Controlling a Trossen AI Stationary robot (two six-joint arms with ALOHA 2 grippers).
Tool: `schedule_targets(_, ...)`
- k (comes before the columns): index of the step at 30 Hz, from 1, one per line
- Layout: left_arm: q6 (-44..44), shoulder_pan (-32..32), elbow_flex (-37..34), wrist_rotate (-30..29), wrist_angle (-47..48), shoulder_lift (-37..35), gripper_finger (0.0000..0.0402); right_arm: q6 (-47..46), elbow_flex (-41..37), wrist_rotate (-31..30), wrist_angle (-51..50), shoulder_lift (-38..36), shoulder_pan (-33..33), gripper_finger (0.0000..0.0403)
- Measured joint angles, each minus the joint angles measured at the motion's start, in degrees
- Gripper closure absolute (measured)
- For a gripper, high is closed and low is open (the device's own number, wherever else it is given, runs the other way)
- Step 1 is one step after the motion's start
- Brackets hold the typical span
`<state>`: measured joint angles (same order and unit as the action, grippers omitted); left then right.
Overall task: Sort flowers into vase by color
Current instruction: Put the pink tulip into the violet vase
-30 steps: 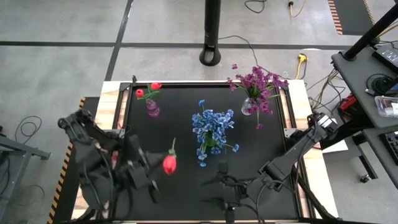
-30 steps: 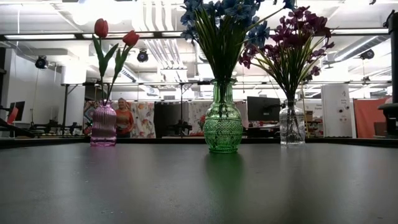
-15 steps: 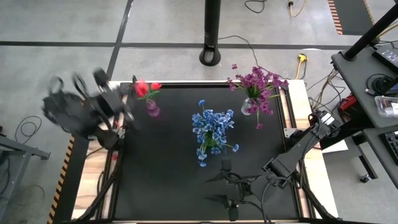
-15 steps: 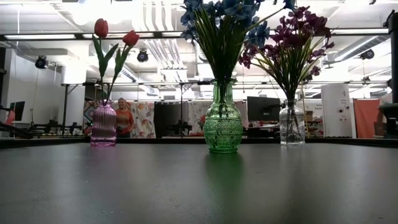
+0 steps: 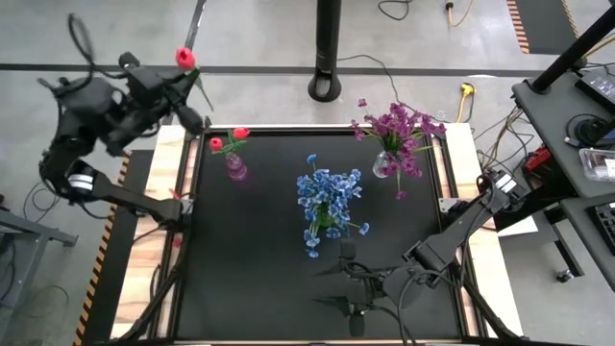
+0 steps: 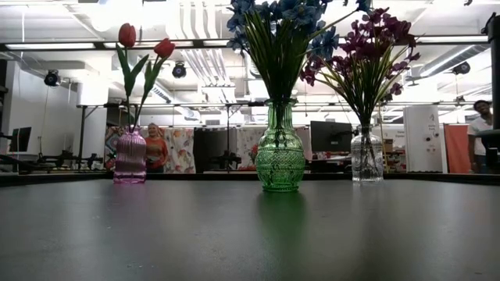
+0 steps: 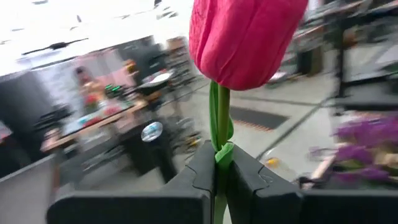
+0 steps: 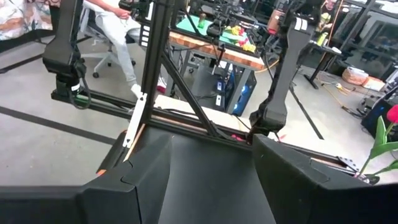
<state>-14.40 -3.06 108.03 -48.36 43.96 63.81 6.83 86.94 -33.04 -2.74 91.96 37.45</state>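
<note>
Now my left fingers [image 7: 217, 171] pinched the red tulip [image 5: 183, 58] stem, far-left beyond the tabletop [image 5: 259, 269]; best lowered stem-first, slowly, into the pink vase [image 5: 235, 169]; right fingers [image 8: 208, 180] spread, idle.

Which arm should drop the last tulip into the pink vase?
Left. Its gripper already clamps the red tulip beyond the tabletop's far-left corner; the right gripper sits open and empty at the near edge.

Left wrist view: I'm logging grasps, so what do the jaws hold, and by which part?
The left gripper holds a red tulip, jaws shut on its green stem just below the bud. The right gripper holds nothing.
</note>
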Motion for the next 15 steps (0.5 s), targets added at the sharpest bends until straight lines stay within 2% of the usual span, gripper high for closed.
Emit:
schedule_targets(5,0.7,-9.9,-7.4,8.7,-4.4,-2.2,0.0400,-0.5,0.0,0.0,-0.5,0.0,0.0,0.0186)
schedule_targets(9,0.6,-17.1,-13.0,13.3,-9.2,-4.1,0.0400,-1.6,-0.2,0.0,-0.5,0.0,0.0,0.0186)
schedule_targets(13,3.2,-23.6,-18.1,22.5,-12.1,-6.1,0.0400,-2.5,-0.5,0.0,-0.6,0.0,0.0,0.0186)
schedule_targets(15,4.1,-26.2,-20.5,24.4,-13.0,-7.0,0.0400,-2.5,-0.7,0.0,-0.5,0.0,0.0,0.0186)
